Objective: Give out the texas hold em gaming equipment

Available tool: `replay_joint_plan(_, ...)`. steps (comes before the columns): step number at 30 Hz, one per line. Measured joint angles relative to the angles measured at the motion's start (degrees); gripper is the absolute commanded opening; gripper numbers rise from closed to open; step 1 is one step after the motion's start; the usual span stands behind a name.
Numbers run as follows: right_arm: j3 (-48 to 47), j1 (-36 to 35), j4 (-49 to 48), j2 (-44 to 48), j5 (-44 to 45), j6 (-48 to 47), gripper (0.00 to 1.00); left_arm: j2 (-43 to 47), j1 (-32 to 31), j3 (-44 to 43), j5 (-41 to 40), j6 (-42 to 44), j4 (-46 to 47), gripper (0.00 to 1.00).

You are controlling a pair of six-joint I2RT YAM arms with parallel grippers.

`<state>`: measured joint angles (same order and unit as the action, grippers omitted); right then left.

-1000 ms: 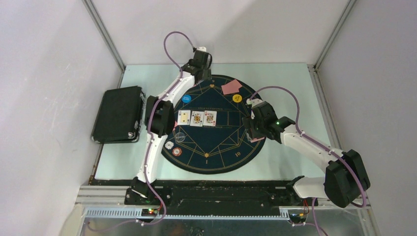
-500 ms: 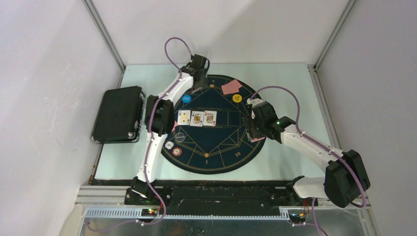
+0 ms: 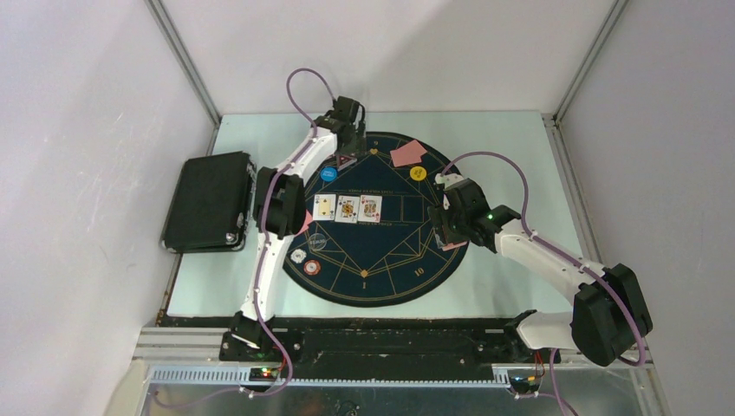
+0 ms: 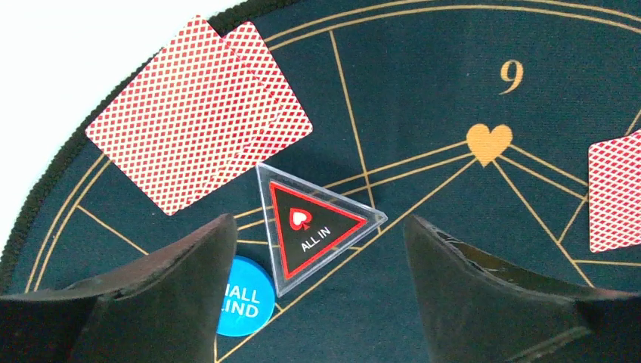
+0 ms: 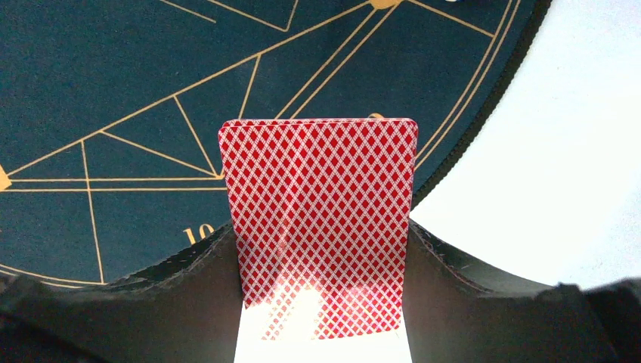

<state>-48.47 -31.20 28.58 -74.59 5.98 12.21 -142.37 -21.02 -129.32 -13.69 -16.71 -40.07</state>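
Heads up on the left side first. Your left end effector [image 4: 317, 227] sits low over the mat [image 4: 453, 76] with the ALL IN token [image 4: 314, 223] lying flat between its fingers, and the blue chip [image 4: 246, 306] is tucked right against the token's corner, partly hidden behind one finger. If you lift or swing away sloppily, I'd guess that finger drags the chip or bumps the token into the two face-down cards [image 4: 196, 113] just beyond it.

The right side is the sketchier one. The held cards [image 5: 317, 181] are pinched by their long edges over the mat's rim, near the bare bench [image 5: 544, 151]. I can't tell if that's one card or a few. Squeeze harder and they may bow and pop out; if there are several, they could slide apart on release.

State check: the left end effector is spread wide, gripping nothing and touching nothing I can see. The right end effector [image 5: 321, 249] is closed onto those cards, one finger against each side.
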Motion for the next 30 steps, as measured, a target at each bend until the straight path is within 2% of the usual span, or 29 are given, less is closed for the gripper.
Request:
replay_joint_plan(3,0.00,0.02,0.00,0.00,0.15,0.00,0.00,0.00,-0.02,0.00,0.42,0.22,-0.04,0.98)
replay_joint_plan(5,0.00,0.00,0.00,0.00,0.28,0.00,0.00,0.00,-0.02,0.00,0.59,0.24,-0.15,0.99)
replay_joint_plan(12,0.00,0.00,0.02,0.15,0.35,-0.02,0.00,0.90,-0.09,0.42,1.05,0.31,-0.61,1.00)
replay_joint_plan(16,0.00,-0.48,0.02,0.81,0.50,-0.83,0.00,6.78,-0.22,5.01,1.86,0.28,-0.09,1.00)
replay_joint_plan(18,0.00,-1.14,-0.04,1.29,0.57,-1.90,0.00,13.55,-0.37,12.35,2.56,0.20,2.29,1.00)
replay_joint_plan(26,0.00,-8.41,-0.24,1.68,-1.20,-9.73,0.00,54.01,-0.61,52.48,10.58,-4.79,21.05,1.00)
replay_joint_plan(30,-0.28,-10.54,0.63,0.79,-3.56,-13.97,0.00,65.07,-0.59,69.48,19.69,-9.97,31.52,1.00)
